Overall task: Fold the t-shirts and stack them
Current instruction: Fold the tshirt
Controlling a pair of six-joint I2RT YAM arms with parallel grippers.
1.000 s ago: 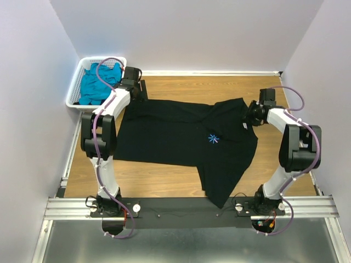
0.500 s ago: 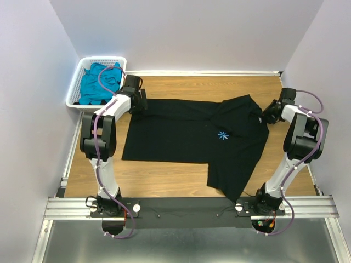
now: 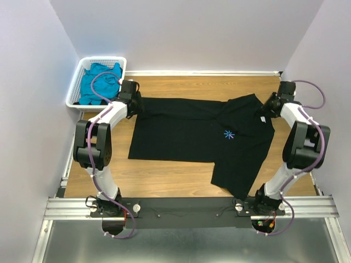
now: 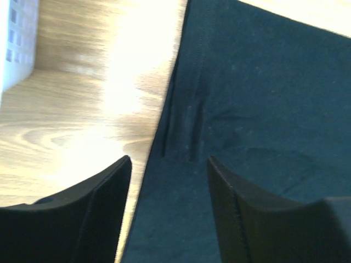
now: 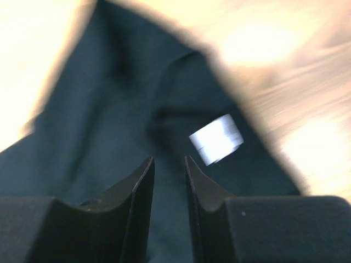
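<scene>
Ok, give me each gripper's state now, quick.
Left gripper: open, jaws astride the black shirt edge, holding nothing.
Right gripper: jaws narrow over the black shirt; grip cannot be told.

Top view is evenly lit and sharp, with soft light from above and just faint shadows under the arms on the wooden counter [image 3: 175, 178]. The black t-shirt [image 3: 181, 129] swallows detail and reads almost flat. On the left wrist cam there's a big blown-out glare patch on the counter right beside the shirt's edge. The cloth is in decent focus, but the left pincer's fingers [image 4: 93, 219] are dark and soft. The right wrist cam is smeared with blur all over: the white label [image 5: 216, 138] is washed out and the wood is overexposed.
</scene>
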